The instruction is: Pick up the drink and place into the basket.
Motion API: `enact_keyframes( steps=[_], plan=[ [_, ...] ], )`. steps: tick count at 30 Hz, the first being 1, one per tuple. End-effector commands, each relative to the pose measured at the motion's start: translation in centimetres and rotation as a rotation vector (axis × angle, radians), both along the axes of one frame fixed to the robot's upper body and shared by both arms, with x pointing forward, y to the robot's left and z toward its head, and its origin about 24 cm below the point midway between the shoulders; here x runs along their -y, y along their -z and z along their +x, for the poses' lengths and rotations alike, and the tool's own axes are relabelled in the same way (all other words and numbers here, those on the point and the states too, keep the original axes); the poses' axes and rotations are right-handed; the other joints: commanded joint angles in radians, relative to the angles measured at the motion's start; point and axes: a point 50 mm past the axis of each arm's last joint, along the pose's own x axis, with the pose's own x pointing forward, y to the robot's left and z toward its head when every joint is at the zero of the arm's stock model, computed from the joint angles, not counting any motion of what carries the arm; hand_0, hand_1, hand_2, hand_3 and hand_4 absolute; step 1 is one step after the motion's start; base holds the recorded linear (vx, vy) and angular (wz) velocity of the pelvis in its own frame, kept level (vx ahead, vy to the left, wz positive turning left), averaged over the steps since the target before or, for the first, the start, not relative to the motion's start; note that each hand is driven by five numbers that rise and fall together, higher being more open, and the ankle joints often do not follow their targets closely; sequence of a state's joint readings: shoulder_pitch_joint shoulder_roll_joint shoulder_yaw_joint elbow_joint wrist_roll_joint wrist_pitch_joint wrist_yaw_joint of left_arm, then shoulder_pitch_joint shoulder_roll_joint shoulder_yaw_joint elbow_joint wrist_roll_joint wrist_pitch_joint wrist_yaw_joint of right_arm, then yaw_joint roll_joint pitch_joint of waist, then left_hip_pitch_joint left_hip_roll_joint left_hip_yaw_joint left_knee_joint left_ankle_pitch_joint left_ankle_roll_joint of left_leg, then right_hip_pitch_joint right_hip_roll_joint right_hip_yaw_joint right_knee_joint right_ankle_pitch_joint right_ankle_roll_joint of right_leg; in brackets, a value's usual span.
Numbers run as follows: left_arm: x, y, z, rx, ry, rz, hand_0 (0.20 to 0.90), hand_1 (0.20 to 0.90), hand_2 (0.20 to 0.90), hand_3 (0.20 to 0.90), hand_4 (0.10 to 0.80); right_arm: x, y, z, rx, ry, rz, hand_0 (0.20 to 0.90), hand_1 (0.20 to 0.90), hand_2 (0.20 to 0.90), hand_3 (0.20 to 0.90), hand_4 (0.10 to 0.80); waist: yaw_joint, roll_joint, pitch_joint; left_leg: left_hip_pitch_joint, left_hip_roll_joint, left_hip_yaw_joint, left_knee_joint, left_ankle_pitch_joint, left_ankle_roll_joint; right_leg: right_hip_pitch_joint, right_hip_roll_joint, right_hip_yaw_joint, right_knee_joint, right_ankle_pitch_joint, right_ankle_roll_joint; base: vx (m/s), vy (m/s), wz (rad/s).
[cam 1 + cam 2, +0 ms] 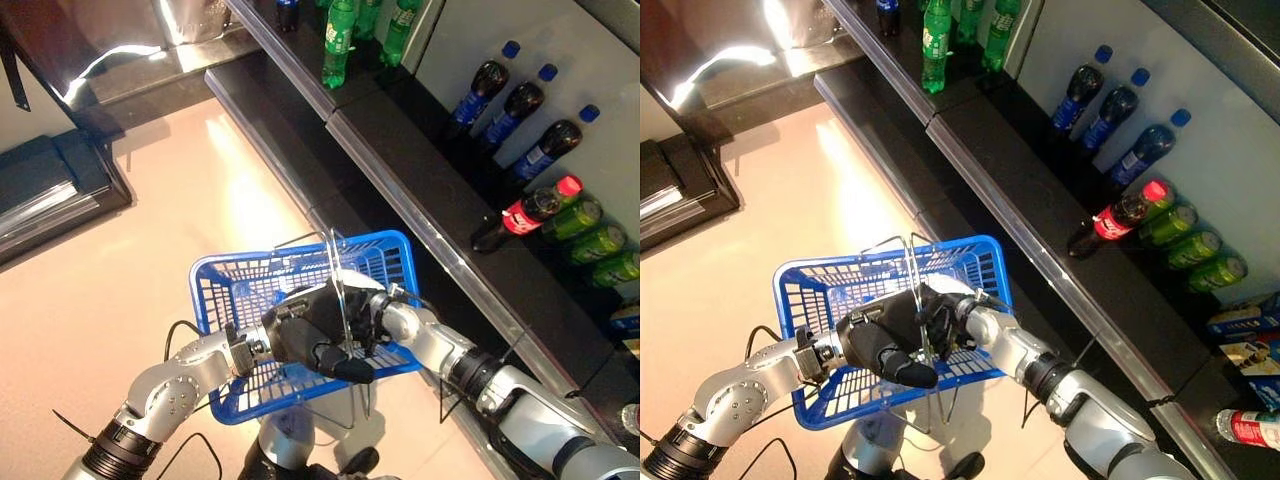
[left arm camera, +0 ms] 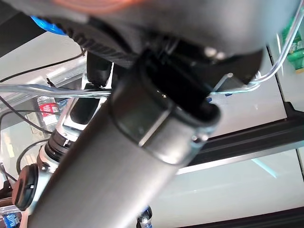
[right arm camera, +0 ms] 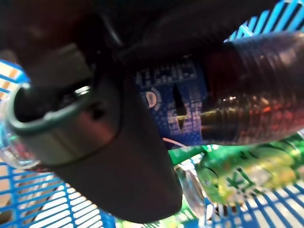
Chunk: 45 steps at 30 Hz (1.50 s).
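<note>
Basket (image 1: pixel 225 275) left of shelf (image 1: pixel 420 150) w/ bottles (image 1: pixel 515 105)

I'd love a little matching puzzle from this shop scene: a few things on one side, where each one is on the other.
Things:
1. dark cola bottle with blue label
2. green can
3. red-capped bottle
4. basket

Places:
a. standing on the dark shelf
b. gripped in the right robot hand
c. carried by its wire handle in the left robot hand
d. lying inside the basket

Pairs: 1-b, 2-d, 3-a, 4-c
</note>
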<state>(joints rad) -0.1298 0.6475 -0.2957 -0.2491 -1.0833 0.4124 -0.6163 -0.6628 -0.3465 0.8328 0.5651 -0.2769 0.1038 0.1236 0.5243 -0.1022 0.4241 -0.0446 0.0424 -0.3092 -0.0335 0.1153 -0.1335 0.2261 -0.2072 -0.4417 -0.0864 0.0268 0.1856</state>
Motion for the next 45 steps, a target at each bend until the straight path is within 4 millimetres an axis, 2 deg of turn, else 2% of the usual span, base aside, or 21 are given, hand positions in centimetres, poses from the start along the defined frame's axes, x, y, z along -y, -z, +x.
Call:
enact_keyframes(
  steps=[1,5,21,31,38,45],
  plan=[
    [5.9,-10.3,-5.2,0.453,0.536,-0.603,0.300,0.300,0.300,0.200,0.100,-3.6,0.1,-0.7,0.011,-0.118,-0.007,0.900,0.900,0.900,0.900,0.800,-0.007,-0.010,-0.358,0.052,0.004,-0.008,-0.054,-0.029,0.026,0.020,0.014,-0.044,0.003,0.013,-0.021,0.000,0.000,0.00],
    [6.0,-10.3,-5.3,0.451,0.542,-0.606,0.300,0.300,0.300,0.200,0.100,-3.5,0.6,-0.8,-0.001,-0.099,-0.007,0.900,0.900,0.900,0.900,0.800,-0.005,-0.012,-0.357,0.052,0.003,-0.007,-0.054,-0.029,0.026,0.019,0.016,-0.043,0.002,0.015,-0.021,0.000,-0.001,0.01],
    [6.0,-10.4,-5.2,0.455,0.522,-0.608,0.300,0.300,0.300,0.200,0.100,-3.0,0.6,-0.7,0.008,-0.058,0.028,0.900,0.900,0.900,0.900,0.800,-0.024,-0.011,-0.361,0.050,0.006,0.018,-0.054,-0.031,0.027,0.003,0.018,-0.023,-0.001,0.020,-0.021,0.000,0.000,0.00],
    [6.0,-10.4,-4.8,0.457,0.477,-0.598,0.300,0.300,0.300,0.200,0.100,-3.0,-1.0,-0.2,0.065,-0.039,0.078,0.900,0.900,0.900,0.900,0.800,-0.036,-0.014,-0.357,0.052,0.009,0.031,-0.054,-0.034,0.027,-0.003,0.021,-0.014,-0.001,0.022,-0.023,0.000,0.000,0.00],
    [4.9,-10.1,-3.4,0.431,0.264,-0.585,0.300,0.300,0.300,0.200,0.100,-1.8,-2.3,-0.1,0.109,0.014,0.165,0.900,0.900,0.900,0.900,0.800,-0.060,-0.010,-0.357,0.046,0.007,0.044,-0.054,-0.029,0.031,-0.009,0.018,-0.006,-0.001,0.024,-0.020,-0.009,0.022,-0.06],
    [2.2,-8.9,-1.3,0.394,-0.036,-0.546,0.300,0.300,0.300,0.200,0.100,0.4,-4.4,-0.4,0.185,0.081,0.334,0.900,0.900,0.900,0.900,0.800,-0.089,-0.004,-0.350,0.050,0.013,0.076,-0.054,-0.030,0.035,-0.016,0.019,0.016,-0.001,0.025,-0.018,-0.018,0.012,-0.11]
  ],
)
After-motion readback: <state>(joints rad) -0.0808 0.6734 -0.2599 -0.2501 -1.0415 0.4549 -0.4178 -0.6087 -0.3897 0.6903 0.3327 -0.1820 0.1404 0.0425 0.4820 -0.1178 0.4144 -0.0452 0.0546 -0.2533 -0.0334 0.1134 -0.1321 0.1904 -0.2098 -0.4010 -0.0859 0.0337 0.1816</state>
